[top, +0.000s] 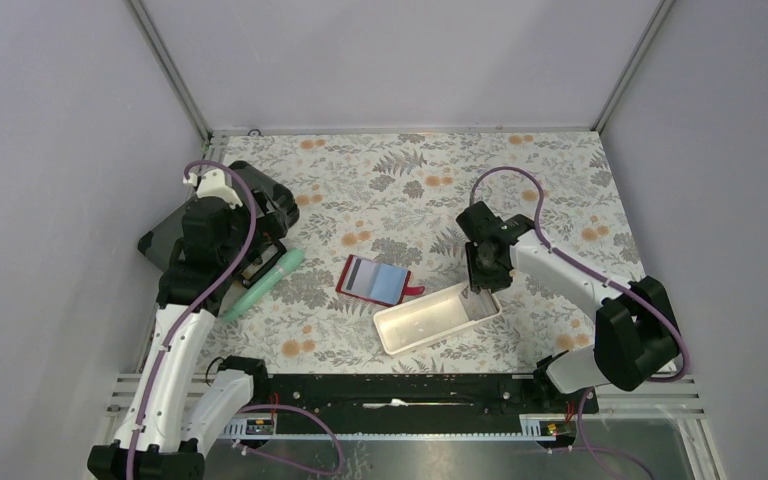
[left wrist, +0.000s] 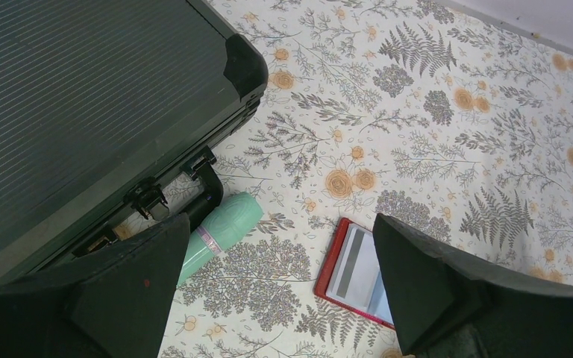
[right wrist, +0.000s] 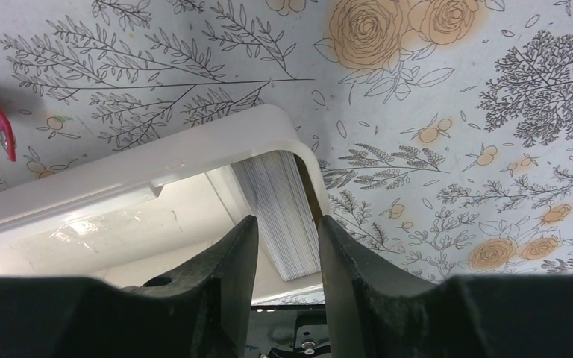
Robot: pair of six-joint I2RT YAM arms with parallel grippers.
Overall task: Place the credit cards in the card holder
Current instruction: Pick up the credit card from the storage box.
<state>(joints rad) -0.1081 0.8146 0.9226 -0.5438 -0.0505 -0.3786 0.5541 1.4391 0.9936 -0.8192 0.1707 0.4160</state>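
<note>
White tray (right wrist: 157, 153): credit cards (right wrist: 276, 186) on edge at right end; right gripper (right wrist: 287, 227) narrow astride them, grip unclear. Card holder (top: 352, 270) just left. Left gripper (left wrist: 281, 224) wide, farther left.

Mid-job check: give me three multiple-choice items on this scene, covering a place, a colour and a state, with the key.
1. Where does the on-edge stack of thin plastic cards stand?
A. Flat on the floral tablecloth
B. In one end of the long white plastic tray
C. Inside a cardboard box

2. What colour is the smooth cylinder lying beside the dark grey ribbed hard case?
A. Mint green
B. Orange
C. Black

3. How is the small red leather-like folding wallet?
A. Snapped shut
B. Standing on its edge
C. Lying open with light blue cards on it

Key: 1 B, the right wrist view shows the stack against the tray's end wall. 2 A, both the top and left wrist views show it pale green. 3 C, the top view shows it spread flat, card faces up.
</note>
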